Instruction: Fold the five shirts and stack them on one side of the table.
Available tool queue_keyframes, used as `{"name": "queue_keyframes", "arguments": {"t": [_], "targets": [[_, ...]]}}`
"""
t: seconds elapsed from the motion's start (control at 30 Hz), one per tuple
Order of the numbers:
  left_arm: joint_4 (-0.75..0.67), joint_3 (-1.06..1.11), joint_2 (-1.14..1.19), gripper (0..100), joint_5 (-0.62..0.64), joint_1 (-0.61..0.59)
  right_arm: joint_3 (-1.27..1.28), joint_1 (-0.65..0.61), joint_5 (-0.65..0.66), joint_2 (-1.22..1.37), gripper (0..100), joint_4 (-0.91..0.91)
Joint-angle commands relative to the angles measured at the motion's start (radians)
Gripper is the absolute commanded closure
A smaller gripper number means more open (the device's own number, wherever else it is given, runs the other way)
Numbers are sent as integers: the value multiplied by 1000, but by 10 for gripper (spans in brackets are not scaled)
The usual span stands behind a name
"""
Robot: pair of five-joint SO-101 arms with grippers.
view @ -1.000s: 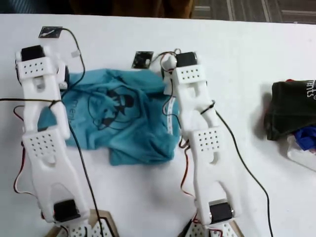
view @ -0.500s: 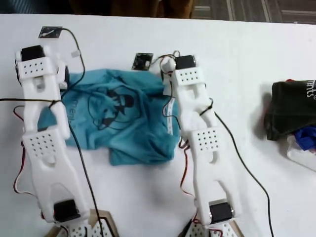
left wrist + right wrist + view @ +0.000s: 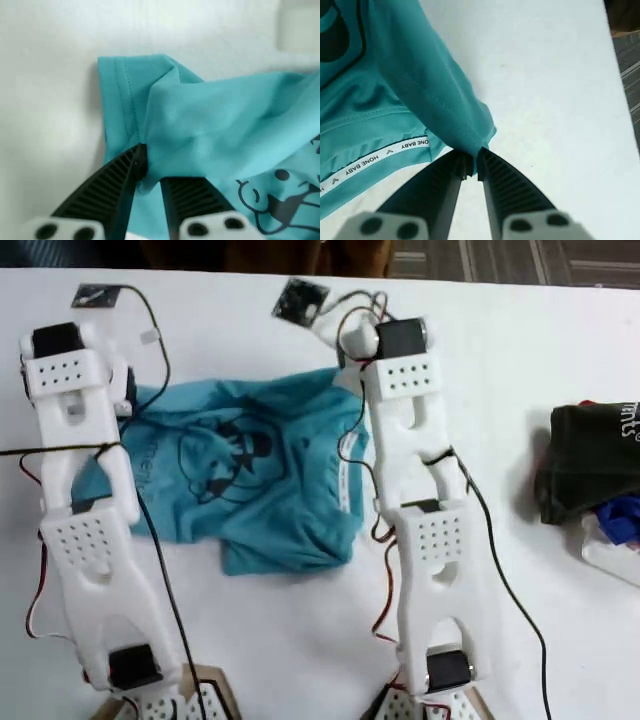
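1. The table (image 3: 520, 330): its far edge lies near both wrists. We judge that a long pull that way could carry cloth over the edge.
2. The teal shirt (image 3: 250, 480) lies crumpled between the two arms, print up, with its near edge bunched. If the arms draw unevenly, we expect it to skew or twist rather than spread flat. Any fold made then would lock the wrinkles in.
3. The dark folded pile (image 3: 590, 465) sits well apart at the table's right side, with a blue item (image 3: 618, 515) touching it. The danger here is small, though a wide swing of the right arm could knock the pile askew.
4. The left gripper (image 3: 150, 165) is pinching a gathered fold just beside the shirt's stitched hem. We think it may be holding more than one layer, so the corner might not open cleanly.
5. The right gripper (image 3: 471, 162) is pressed together on a corner of the shirt, with only a little cloth between its tips. So thin a bite could slip free under tension, dropping that side.
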Motion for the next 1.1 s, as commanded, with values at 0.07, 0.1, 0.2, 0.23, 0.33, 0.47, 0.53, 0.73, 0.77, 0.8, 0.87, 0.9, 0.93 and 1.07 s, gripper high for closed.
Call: {"name": "queue_keyframes", "arguments": {"t": [0.07,0.1,0.2,0.23,0.33,0.47,0.53,0.73,0.77,0.8,0.87,0.9,0.93,1.07], "targets": [[49,-44,-157,973,3,6,-25,-18,-23,-180,981,47],[57,-44,-178,973,3,6,-25,-18,-23,-202,981,54],[77,-44,-255,973,3,6,-25,-21,-29,-262,981,70],[81,-44,-285,973,3,6,-25,-21,-48,-286,981,73],[84,-38,-394,973,3,9,-25,-22,-114,-366,981,77],[84,-35,-548,973,3,9,-25,-22,-170,-484,981,77],[84,-35,-623,973,3,9,-25,-22,-193,-547,981,79],[91,-31,-853,973,3,11,-14,-22,-293,-730,981,113],[91,-31,-888,973,3,11,-14,-19,-313,-759,981,113],[91,-30,-925,973,3,11,-12,-16,-331,-788,981,113],[91,1,-1002,973,3,11,-12,-15,-347,-845,981,114],[91,35,-1040,973,3,11,-11,-15,-351,-868,981,114],[91,81,-1074,973,3,11,-8,-19,-353,-888,981,116],[74,357,-1171,973,-2,8,161,-21,-356,-926,981,116]]}}
